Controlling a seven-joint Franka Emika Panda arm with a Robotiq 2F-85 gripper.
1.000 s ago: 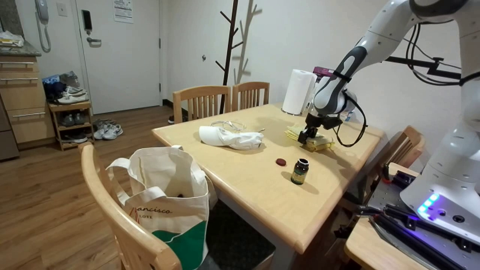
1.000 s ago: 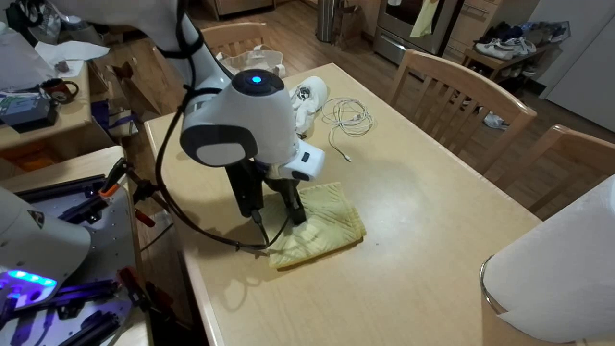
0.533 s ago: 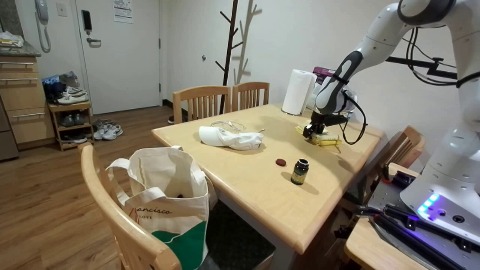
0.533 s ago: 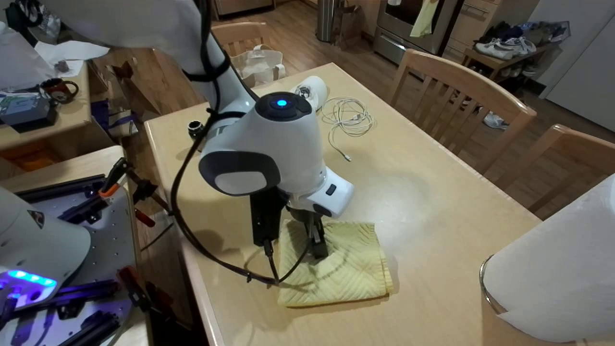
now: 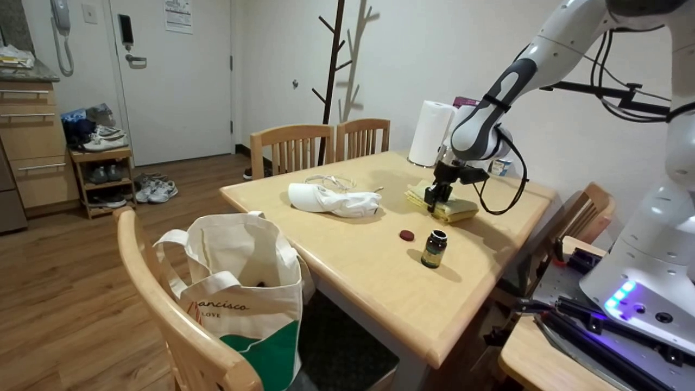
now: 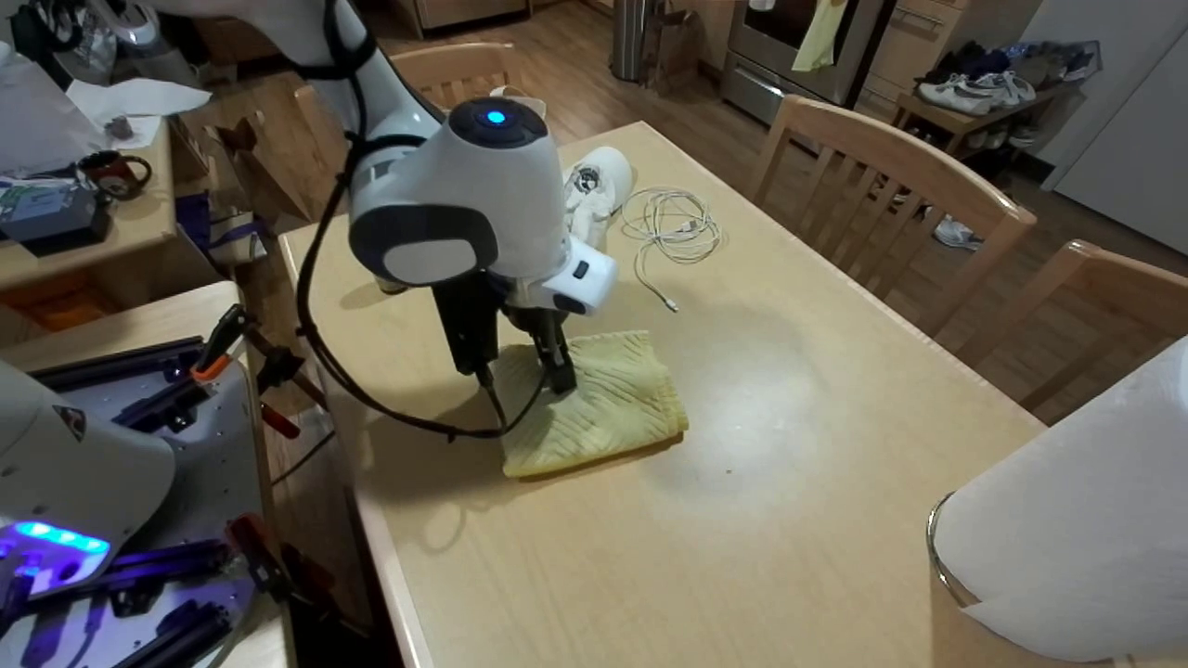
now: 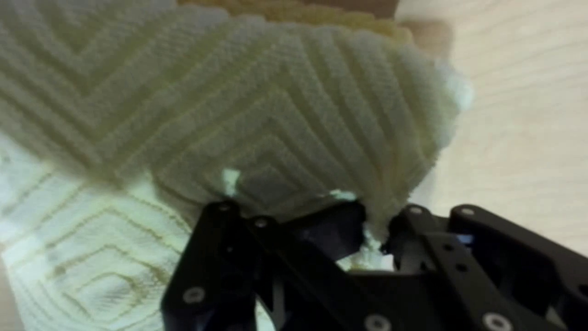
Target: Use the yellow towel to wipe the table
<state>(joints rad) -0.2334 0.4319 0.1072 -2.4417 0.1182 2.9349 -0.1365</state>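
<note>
The table [image 5: 369,282], pale wood, shows in both exterior views. The arm [image 5: 551,57] is mounted beside one edge and reaches over it. Two chairs [image 6: 914,167] stand along the opposite edge; a third chair [image 5: 132,241] stands at the edge joining those two, with a cream bag [image 5: 250,320] between its back and the table. The roll [image 5: 431,133] of white paper stands upright near the corner where the chairs' edge meets the edge farthest from the bag.

The towel [image 6: 603,408], yellow and folded, is at the table top, nearer the arm's edge than the chairs' edge and well apart from the corners. Whether its whole underside rests there I cannot tell. The jaws point down at it, close together and pinching a fold of its cloth, toward its side that faces the bag's edge.

The cap [image 5: 334,202], white, lies near the bag's edge, toward its corner with the chairs' edge. A white cable [image 6: 690,225] lies coiled just beside it, nearer the chairs' edge. The bottle [image 5: 434,250], dark and upright, stands toward the corner between the bag's edge and the arm's edge. The lid [image 5: 406,235], dark red, lies flat near the bottle, farther from the arm's edge.
</note>
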